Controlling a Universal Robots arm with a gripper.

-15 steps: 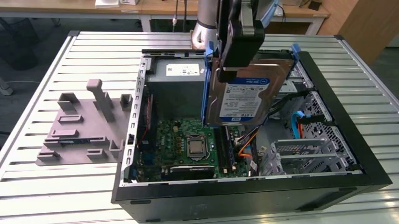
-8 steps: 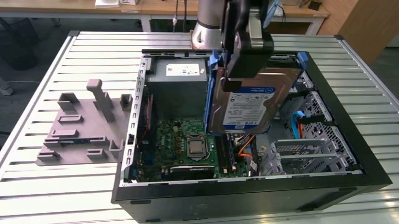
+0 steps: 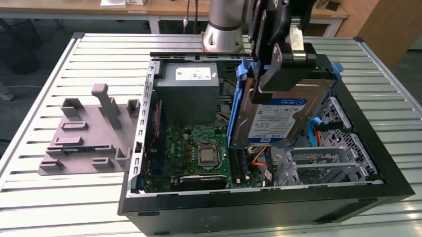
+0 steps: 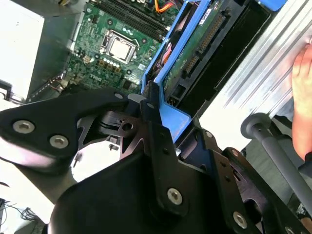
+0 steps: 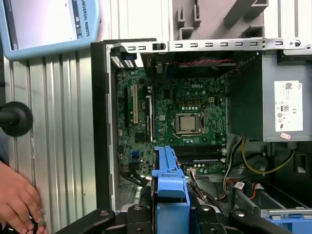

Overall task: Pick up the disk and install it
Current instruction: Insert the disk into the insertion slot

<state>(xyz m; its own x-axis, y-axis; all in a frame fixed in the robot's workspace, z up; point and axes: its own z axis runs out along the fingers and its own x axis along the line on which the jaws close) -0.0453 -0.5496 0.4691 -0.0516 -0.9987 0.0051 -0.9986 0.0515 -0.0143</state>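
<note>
the gripper was pinched tight on the disk, gripping its blue side rails and holding it tilted, label showing, above the open computer case toward the exterior view's right. the motherboard and grey power supply lay exposed beside it, and a person's hand was out past the case wall.

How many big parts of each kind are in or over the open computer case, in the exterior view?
Disk: 1, held in the gripper over the case
Power supply: 1
Motherboard: 1
Total: 3
</note>
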